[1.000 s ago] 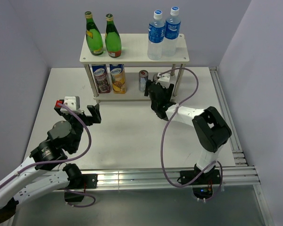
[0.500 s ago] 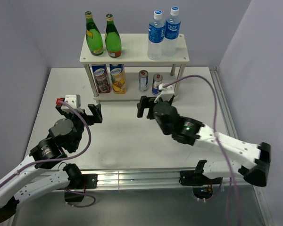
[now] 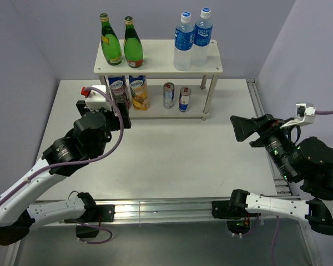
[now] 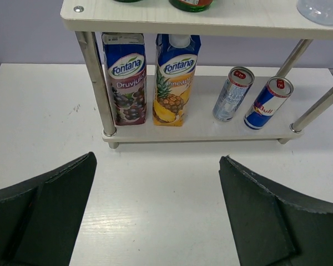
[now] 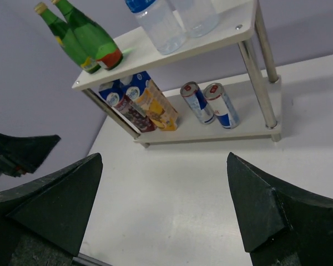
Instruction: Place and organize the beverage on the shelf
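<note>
The shelf stands at the back of the table. Its top board holds two green bottles on the left and two water bottles on the right. Its lower board holds two Fontana cartons and two cans, the right one a Red Bull can. My left gripper is open and empty, above the table just in front of the shelf's left half. My right gripper is open and empty, raised at the right side, well away from the shelf.
The white table has grey walls on three sides. A metal rail runs along its right edge and another along the front. Purple cables hang from both arms.
My right gripper has pulled back far to the right and up. My left arm has risen and moved toward the shelf.
</note>
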